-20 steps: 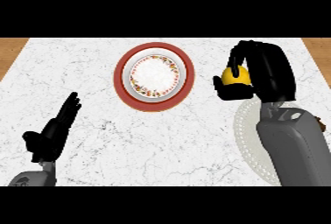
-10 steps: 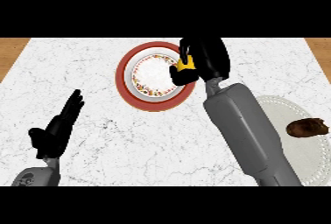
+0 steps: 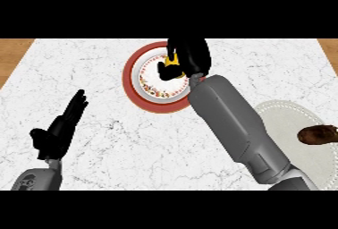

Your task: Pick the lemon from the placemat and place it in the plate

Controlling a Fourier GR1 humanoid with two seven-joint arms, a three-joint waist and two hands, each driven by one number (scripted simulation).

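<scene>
Since half a second ago your right hand (image 3: pixel 188 58) has travelled further in over the plate (image 3: pixel 146 91), carrying the lemon (image 3: pixel 173 60) from the plate's near-right edge to a spot above its patterned middle. Fingers are curled round the lemon, which shows only as a yellow patch on the hand's left side. You are at the placing step: the fruit is over the plate but not yet set down, as far as you can judge from above. Next you need to lower the hand until the lemon meets the dish beneath it, then uncurl the fingers and lift away without nudging it off. Behind the right forearm lie the placemat (image 3: pixel 290 120) and a brown item (image 3: pixel 318 135). Your left hand (image 3: pixel 58 132) rests at the lower left on the bench (image 3: pixel 79 67), fingers straight.
</scene>
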